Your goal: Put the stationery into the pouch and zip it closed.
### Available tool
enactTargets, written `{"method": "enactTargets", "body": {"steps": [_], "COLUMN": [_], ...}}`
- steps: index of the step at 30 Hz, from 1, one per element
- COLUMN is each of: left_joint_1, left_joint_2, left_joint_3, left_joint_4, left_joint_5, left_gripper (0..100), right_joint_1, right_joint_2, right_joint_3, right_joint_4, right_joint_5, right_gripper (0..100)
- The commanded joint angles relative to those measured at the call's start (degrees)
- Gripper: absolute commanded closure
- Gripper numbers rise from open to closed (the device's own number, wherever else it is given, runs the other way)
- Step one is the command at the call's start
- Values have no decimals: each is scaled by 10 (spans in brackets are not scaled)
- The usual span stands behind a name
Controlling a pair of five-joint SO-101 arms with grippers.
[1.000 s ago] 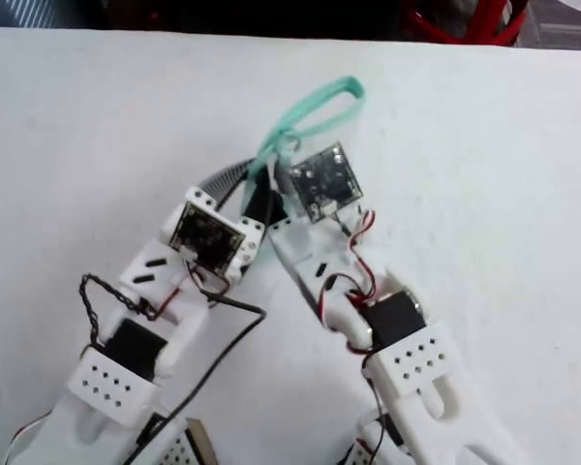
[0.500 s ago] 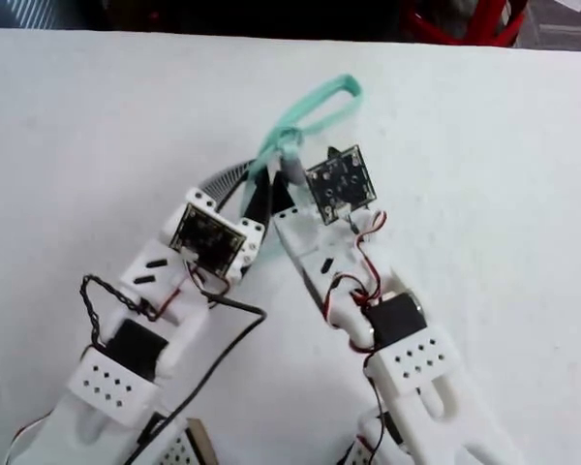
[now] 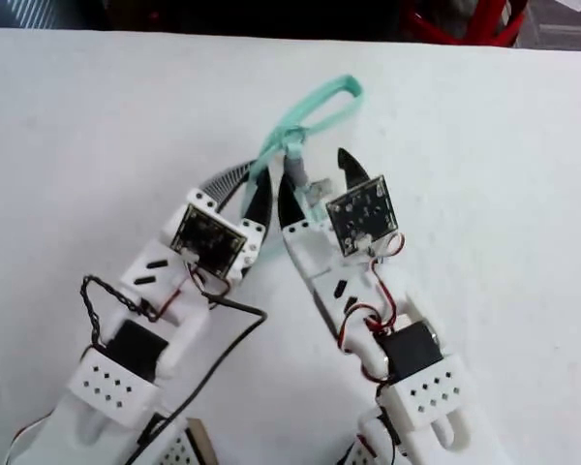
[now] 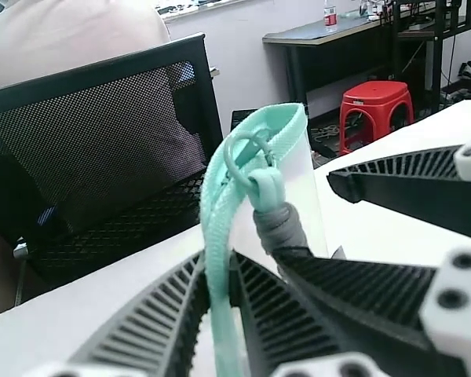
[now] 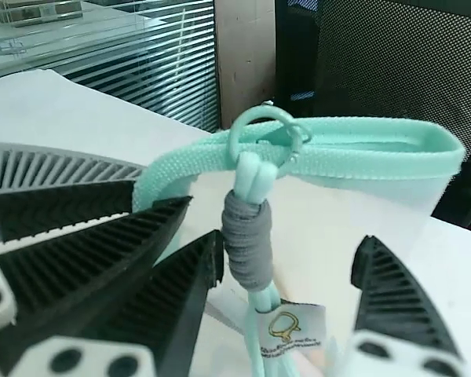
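The pouch [image 3: 321,95], white with a mint-green zipper rim, stands on the white table beyond both arms. My left gripper [image 3: 257,201] is shut on the near end of the mint zipper tape [image 4: 213,236]. The zipper pull [image 3: 296,174], a mint tab wrapped in grey, hangs from a ring at that same end [image 5: 247,239]. My right gripper [image 3: 315,174] is open, one black finger on each side of the pull and touching neither side [image 5: 290,243]. The pouch's inside is hidden.
The table's far edge [image 3: 290,34] runs just behind the pouch, with a black mesh chair [image 4: 102,157] and a red stool [image 4: 373,106] past it. A black cable [image 3: 223,354] trails beside the left arm. White tabletop extends to both sides.
My right arm has drawn back toward the near right, and its fingers now show apart around the pull. The left arm and pouch have stayed put.
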Motion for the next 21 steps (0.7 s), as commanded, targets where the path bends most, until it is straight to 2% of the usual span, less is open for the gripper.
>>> {"method": "enactTargets", "body": {"steps": [1, 17, 19, 21], "left_joint_1": [3, 9, 9, 10], "left_joint_2": [4, 3, 3, 3], "left_joint_3": [14, 16, 16, 16], "left_joint_4": [0, 3, 4, 4], "left_joint_5": [-1, -1, -1, -1], "left_gripper": [976, 976, 976, 976], "right_joint_1": [2, -15, -15, -15], "right_joint_2": [22, 53, 53, 53], "right_joint_3": [-7, -33, -35, -35], "right_joint_4": [-30, -52, -53, -55], "right_joint_5": [0, 0, 0, 0], "right_gripper": [737, 742, 779, 858]}}
